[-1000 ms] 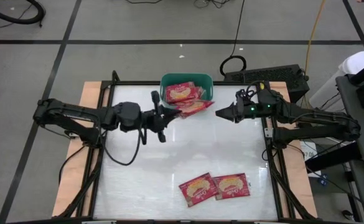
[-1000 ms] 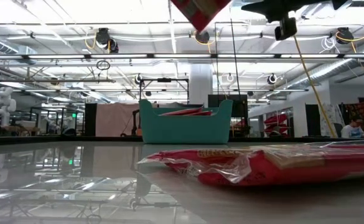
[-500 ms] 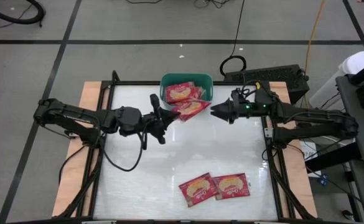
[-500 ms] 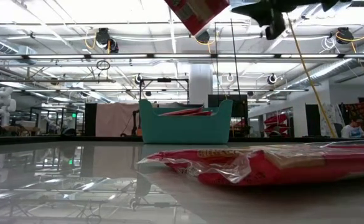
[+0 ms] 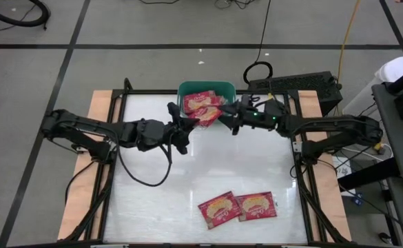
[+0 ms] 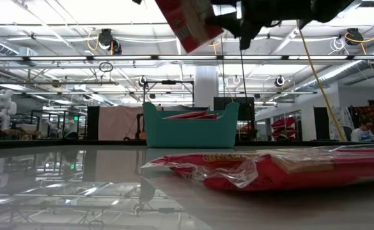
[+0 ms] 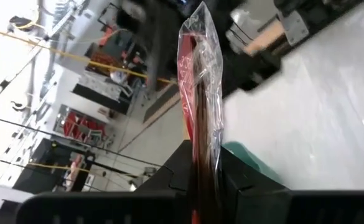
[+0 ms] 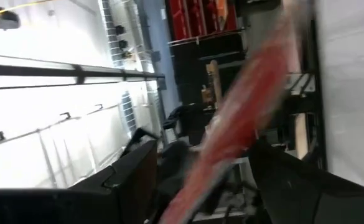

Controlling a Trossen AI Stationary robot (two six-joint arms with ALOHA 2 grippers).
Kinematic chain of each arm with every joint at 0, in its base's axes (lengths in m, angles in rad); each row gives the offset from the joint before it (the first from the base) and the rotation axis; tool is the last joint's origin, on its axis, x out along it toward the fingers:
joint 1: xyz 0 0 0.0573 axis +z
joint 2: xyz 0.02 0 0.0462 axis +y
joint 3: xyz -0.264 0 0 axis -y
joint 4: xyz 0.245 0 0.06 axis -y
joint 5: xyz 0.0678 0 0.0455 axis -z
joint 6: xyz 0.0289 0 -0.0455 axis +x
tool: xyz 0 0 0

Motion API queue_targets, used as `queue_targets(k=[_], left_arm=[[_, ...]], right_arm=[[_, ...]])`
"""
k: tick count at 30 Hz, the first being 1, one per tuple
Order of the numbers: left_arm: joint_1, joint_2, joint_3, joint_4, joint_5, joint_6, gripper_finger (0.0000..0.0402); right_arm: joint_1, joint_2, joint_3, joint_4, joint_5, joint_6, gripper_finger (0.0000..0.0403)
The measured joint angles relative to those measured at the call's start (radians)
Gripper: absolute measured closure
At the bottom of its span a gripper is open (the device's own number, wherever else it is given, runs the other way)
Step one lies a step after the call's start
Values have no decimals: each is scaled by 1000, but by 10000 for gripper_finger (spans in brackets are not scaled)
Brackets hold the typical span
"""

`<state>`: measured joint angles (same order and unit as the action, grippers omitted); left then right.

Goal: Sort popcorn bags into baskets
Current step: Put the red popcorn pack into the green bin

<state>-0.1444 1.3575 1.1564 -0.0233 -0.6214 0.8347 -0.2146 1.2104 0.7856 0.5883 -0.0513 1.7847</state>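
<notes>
Glossy white table on a wooden frame, grey tiled floor all round, an open workshop behind in the low view.

Reaching in from the left: left hand, clamped on a popcorn bag, gripped by its end and held up in the air just at the near rim of the teal basket. Clearly pinched edge-on between the two dark fingers in the left wrist view, clear wrapper seam standing up past them. Long axis of the held bag running roughly left to right across the table, free end pointing toward the right hand, popcorn picture facing up, tipped slightly in the low view.

Further right: right hand, jaws spread wide, closing in on the bag's free end; nothing held. Red bag passing between its fingers in the right wrist view, contact not certain.

Progress: at least two bags already lying in the basket at the back edge. One bag in the air, probably mid-handover or about to be dropped in. Near the front edge, two more bags lying flat side by side, picture up, long axes roughly left to right, not yet sorted.
</notes>
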Motion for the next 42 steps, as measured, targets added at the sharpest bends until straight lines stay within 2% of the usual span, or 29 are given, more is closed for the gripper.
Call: queue_targets(k=[5,13,15,19,22,25,30,33,35,40,42], left_arm=[[0,15,1,21,0,-24,367],[0,33,1,3,-32,-103,366],[0,35,1,3,-40,-155,360],[0,34,1,23,-116,-280,315],[0,32,1,76,-162,-332,261],[3,32,1,109,-197,-419,204],[31,30,1,111,-202,-736,139],[52,-2,0,102,-187,-921,128],[75,-30,0,107,-142,-1014,128],[159,-101,0,107,-28,-1285,152],[201,-123,0,108,48,-1395,165]], right_arm=[[0,67,0,14,0,5,195],[-23,98,0,87,-2,-64,358],[-32,98,0,89,-4,-81,387],[-61,92,0,99,-3,-96,380],[-90,89,0,109,-1,-122,373],[-126,85,0,166,8,-178,385],[-181,86,0,284,82,-284,394],[-200,85,-1,338,113,-357,387],[-207,86,0,373,111,-417,386],[-209,71,0,430,107,-552,392],[-203,57,0,431,110,-619,392]])
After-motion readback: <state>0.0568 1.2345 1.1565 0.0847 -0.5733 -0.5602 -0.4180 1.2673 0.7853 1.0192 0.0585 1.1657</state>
